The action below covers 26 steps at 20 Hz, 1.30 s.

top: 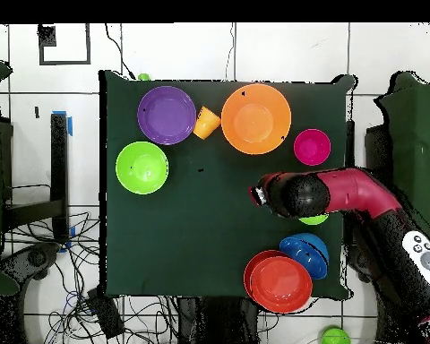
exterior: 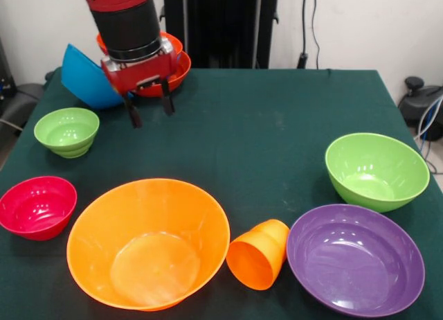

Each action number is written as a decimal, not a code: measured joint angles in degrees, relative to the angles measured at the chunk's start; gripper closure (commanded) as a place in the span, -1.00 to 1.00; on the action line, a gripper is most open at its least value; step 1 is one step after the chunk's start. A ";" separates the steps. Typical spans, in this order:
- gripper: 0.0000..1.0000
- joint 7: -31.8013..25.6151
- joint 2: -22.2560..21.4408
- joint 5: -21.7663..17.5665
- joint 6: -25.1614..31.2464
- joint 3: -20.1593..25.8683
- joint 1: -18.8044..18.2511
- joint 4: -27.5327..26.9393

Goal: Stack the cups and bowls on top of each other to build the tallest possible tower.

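Observation:
My gripper (exterior: 149,107) hangs open and empty over the table's far left part, its fingers (exterior: 132,113) apart; it also shows in the overhead view (top: 257,193). Behind it stands a pile of nested red-orange bowls (exterior: 177,65) (top: 279,281). A blue bowl (exterior: 86,77) (top: 305,251) leans tilted against the pile. A small green bowl (exterior: 67,131) sits left of the gripper, mostly hidden under the arm in the overhead view (top: 314,219). The small orange cup (exterior: 258,254) (top: 206,123) lies on its side between the large orange bowl (exterior: 147,242) (top: 255,118) and the purple bowl (exterior: 355,258) (top: 167,115).
A small magenta bowl (exterior: 37,206) (top: 312,147) sits at the near left. A larger green bowl (exterior: 376,170) (top: 141,167) sits at the right. The dark green table (exterior: 263,133) ends close to the near bowls. Cables lie on the floor around the table.

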 measured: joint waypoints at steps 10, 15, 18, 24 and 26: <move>-1.00 6.96 0.44 -0.09 -16.36 -5.38 7.41 -1.97; -1.00 8.20 1.55 -0.09 -16.36 -8.62 12.53 -5.13; -1.00 8.37 1.79 -0.07 -16.36 -9.76 14.35 -6.08; -1.00 8.38 2.28 -0.11 -18.50 -11.15 14.88 -6.17; -1.00 8.38 2.58 -0.12 -19.83 -11.84 14.57 -6.16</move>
